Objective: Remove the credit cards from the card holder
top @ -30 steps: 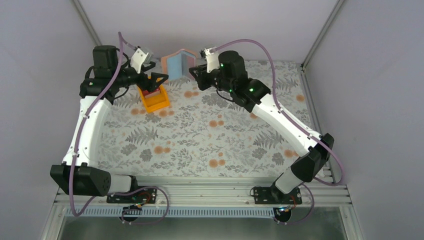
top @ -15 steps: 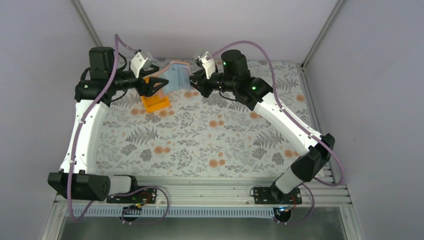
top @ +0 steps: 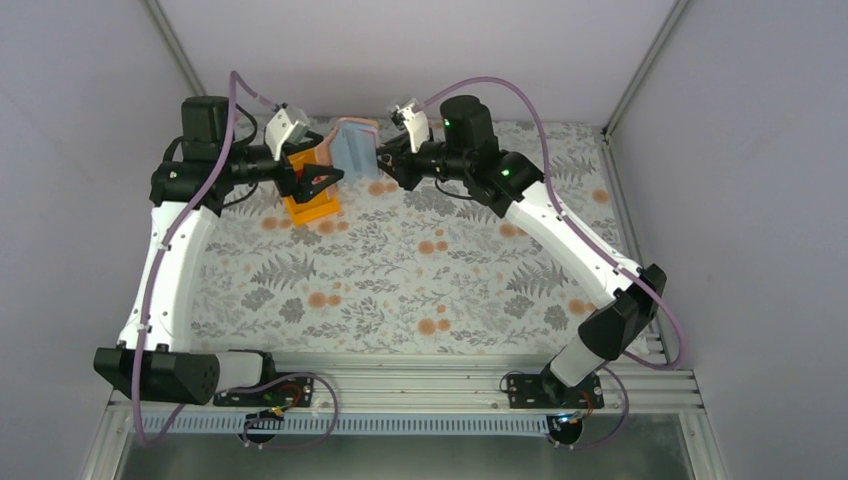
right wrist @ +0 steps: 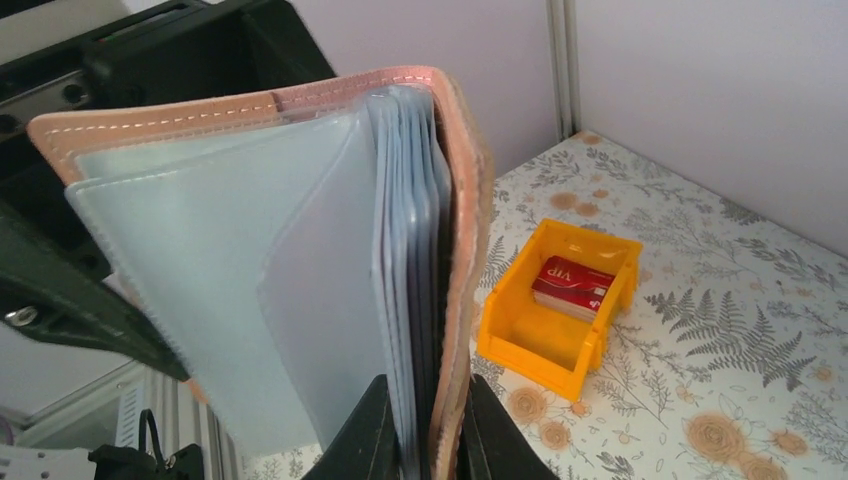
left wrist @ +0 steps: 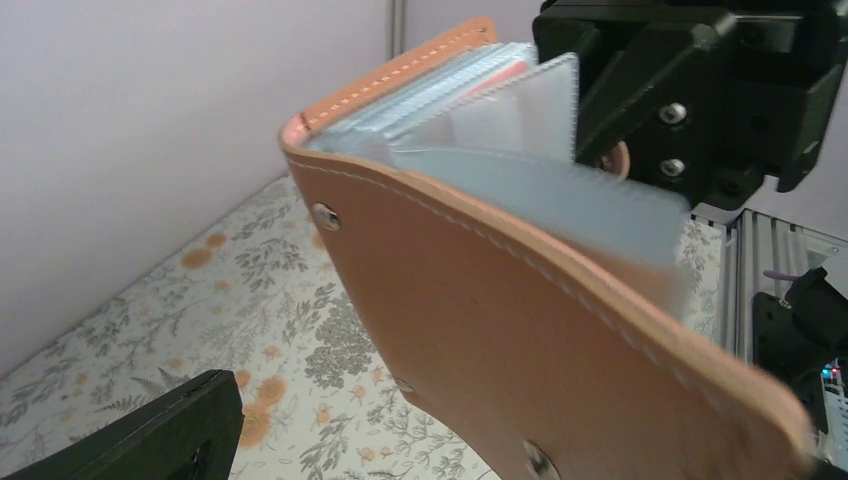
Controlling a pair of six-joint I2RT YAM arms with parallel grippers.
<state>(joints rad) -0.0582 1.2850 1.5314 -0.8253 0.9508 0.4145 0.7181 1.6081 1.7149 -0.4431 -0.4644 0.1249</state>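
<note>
The right tool (right wrist: 420, 445) is clamped on one edge of the tan-brown leather bifold card holder (top: 352, 148), which stands upright above the floral surface (top: 400, 270). The left tool (top: 318, 178), fingers apart, sits just beside its cover. A stack of credit cards, a red one on top, lies in the orange plastic tray (right wrist: 560, 365).

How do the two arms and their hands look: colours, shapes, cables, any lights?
The left arm and right arm have white tube-like links between bulky black joints. A purple cable loops along each. The left hand and right hand are black and two-fingered, each with a small white block behind it. Green lights glow on the right arm.
</note>
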